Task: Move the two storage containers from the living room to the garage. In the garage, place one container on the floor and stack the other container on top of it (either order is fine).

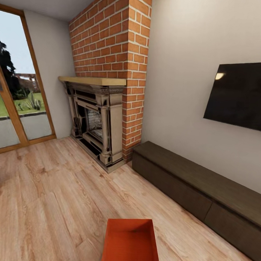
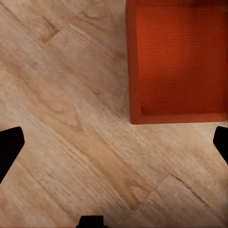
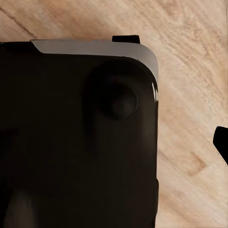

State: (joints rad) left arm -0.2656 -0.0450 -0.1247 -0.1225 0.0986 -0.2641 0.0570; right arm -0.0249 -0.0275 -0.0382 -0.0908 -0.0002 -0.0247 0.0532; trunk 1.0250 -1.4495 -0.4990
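bin (image 1: 131, 242) on plank floor (image 1: 49, 195), well short of fireplace (image 1: 95, 121) | left hand (image 2: 114, 142) wide open, empty; right hand unclear | centre over bin rim before closing

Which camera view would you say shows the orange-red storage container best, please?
The left wrist view: the storage container appears from straight above, showing its open interior and rim on the wood floor. The head view catches it at the bottom edge, partly cropped.

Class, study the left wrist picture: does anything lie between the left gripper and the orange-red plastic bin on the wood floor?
Nothing visible does: only bare light wood plank floor separates the left gripper from the orange-red ribbed plastic bin.
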